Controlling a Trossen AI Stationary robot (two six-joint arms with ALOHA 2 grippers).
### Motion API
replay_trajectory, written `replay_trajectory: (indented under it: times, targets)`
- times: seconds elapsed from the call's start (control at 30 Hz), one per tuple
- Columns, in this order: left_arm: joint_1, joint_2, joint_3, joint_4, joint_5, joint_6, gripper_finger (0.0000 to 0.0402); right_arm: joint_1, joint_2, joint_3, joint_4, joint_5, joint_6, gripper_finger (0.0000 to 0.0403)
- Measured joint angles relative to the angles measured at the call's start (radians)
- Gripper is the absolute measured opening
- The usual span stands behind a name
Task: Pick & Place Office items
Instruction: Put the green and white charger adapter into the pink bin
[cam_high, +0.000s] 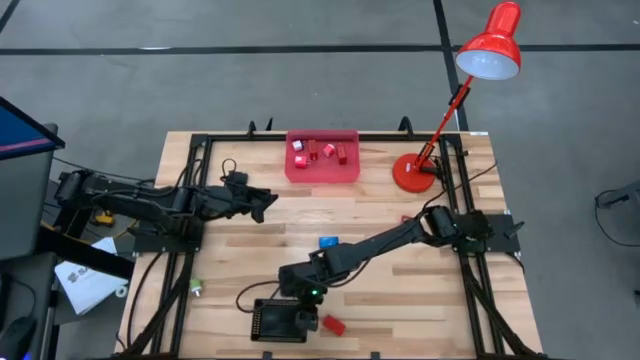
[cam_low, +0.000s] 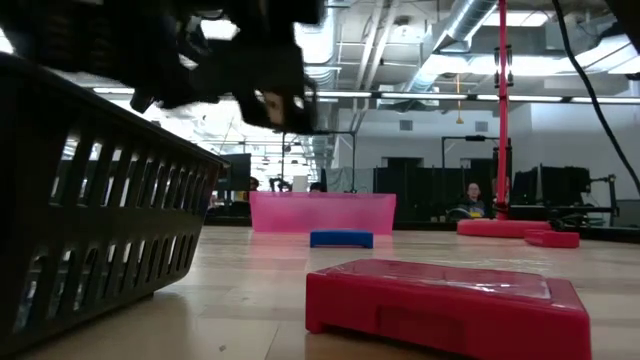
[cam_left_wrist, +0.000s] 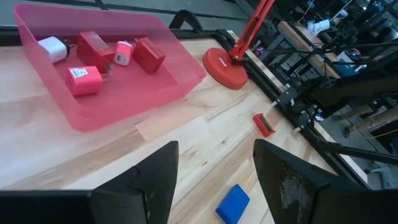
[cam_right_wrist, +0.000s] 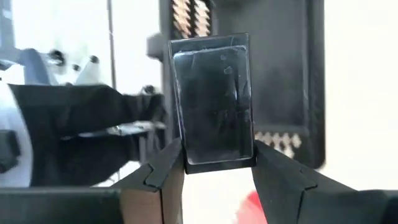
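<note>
Your right pincer (cam_right_wrist: 217, 171) grips a black rectangle (cam_right_wrist: 213, 99) over the black basket (cam_high: 280, 322) at the table's near edge; left pincer (cam_left_wrist: 214, 180) open.

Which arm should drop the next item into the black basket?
Right. The right gripper already grips a black rectangle above the black basket; the left gripper is open, empty, near the pink bin.

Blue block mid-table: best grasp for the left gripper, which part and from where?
The blue block lies flat on bare wood, nothing touching it. It looks roughly rectangular, so probably come straight down and pinch its two longer side faces, fingers across the short width. The open left gripper hangs near it; the right gripper holds a black rectangle.
</note>
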Motion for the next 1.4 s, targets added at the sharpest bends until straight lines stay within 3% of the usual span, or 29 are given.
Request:
replay_trajectory:
  times: [0.13, 0.33, 0.53, 0.73, 0.87, 1.13, 1.27, 1.4]
  targets:
    - [0.000, 0.000, 0.000, -0.001, 0.000, 0.005, 0.0204, -0.002, -0.054, -0.001, -0.136, 0.042, -0.040, 0.0160]
    - [-0.002, 0.000, 0.000, 0.000, 0.000, 0.007, 0.0204, -0.003, -0.186, -0.064, -0.322, 0.202, -0.100, 0.0157]
    - [-0.003, 0.000, 0.000, 0.000, 0.026, 0.007, 0.0204, 0.043, -0.322, -0.325, -0.387, 0.233, -0.054, 0.0161]
    - [-0.021, 0.000, 0.000, -0.007, 0.035, 0.013, 0.0204, 0.107, -0.509, -0.704, -0.239, 0.227, 0.157, 0.0163]
    - [-0.037, 0.000, 0.000, -0.023, 0.035, 0.011, 0.0204, 0.124, -0.628, -0.871, -0.129, 0.242, 0.348, 0.0181]
    - [-0.075, 0.000, 0.000, -0.053, 0.067, 0.003, 0.0204, 0.171, -0.808, -1.053, -0.114, 0.373, 0.641, 0.0245]
    - [-0.107, 0.000, 0.000, -0.053, 0.069, 0.046, 0.0204, 0.204, -0.874, -1.093, -0.113, 0.443, 0.757, 0.0259]
    - [-0.156, 0.000, 0.000, -0.076, 0.191, 0.115, 0.0204, 0.243, -0.932, -1.097, -0.114, 0.546, 0.871, 0.0260]
